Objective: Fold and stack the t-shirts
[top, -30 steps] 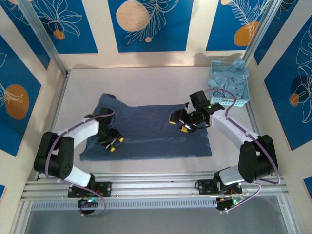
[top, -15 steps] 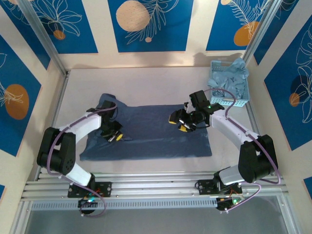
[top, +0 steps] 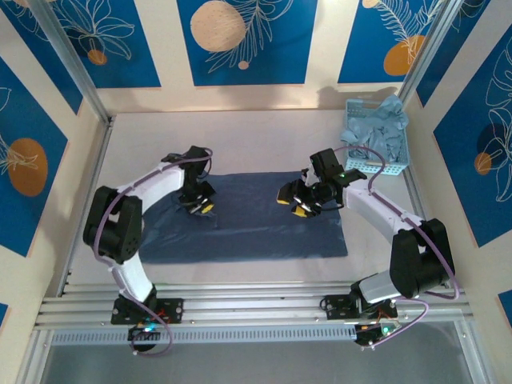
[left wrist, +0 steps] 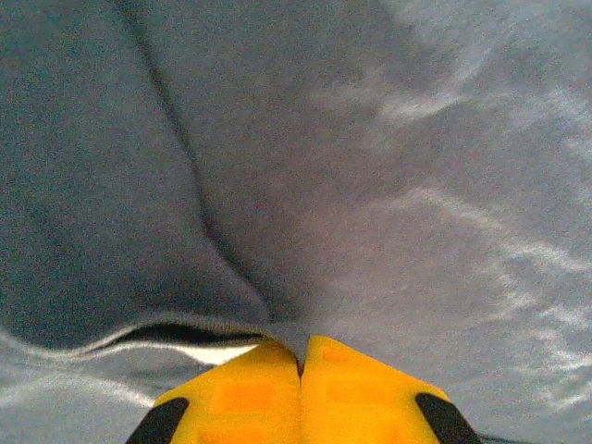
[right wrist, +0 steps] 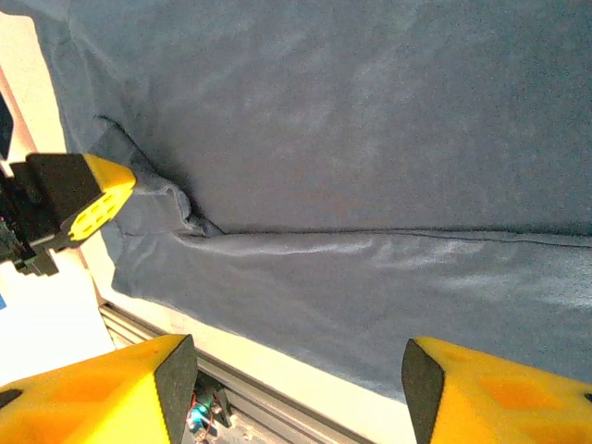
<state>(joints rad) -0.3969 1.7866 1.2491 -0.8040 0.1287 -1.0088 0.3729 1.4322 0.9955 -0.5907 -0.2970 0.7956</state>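
Note:
The large dark slate-blue t-shirt (top: 264, 228) lies spread on the table between the arms. My left gripper (top: 200, 208) sits over its left part, and its yellow jaws (left wrist: 301, 344) are shut on a pinched fold of the cloth (left wrist: 370, 166), which is lifted off the layer beneath. My right gripper (top: 294, 204) hovers above the shirt's upper right area, open, with nothing between its fingers (right wrist: 294, 370). The shirt's surface (right wrist: 351, 139) and a folded seam show below it. Paler blue-grey t-shirts (top: 388, 120) are heaped in the basket.
A light blue perforated basket (top: 376, 164) stands at the back right corner. Metal frame rails run along the near edge (top: 256, 300) and the sides. Bare table surface lies behind the shirt (top: 256, 140) and to its left.
My left gripper moved away from the near edge and to the right, pulling the shirt's left side inward over the body. The right gripper stayed almost still.

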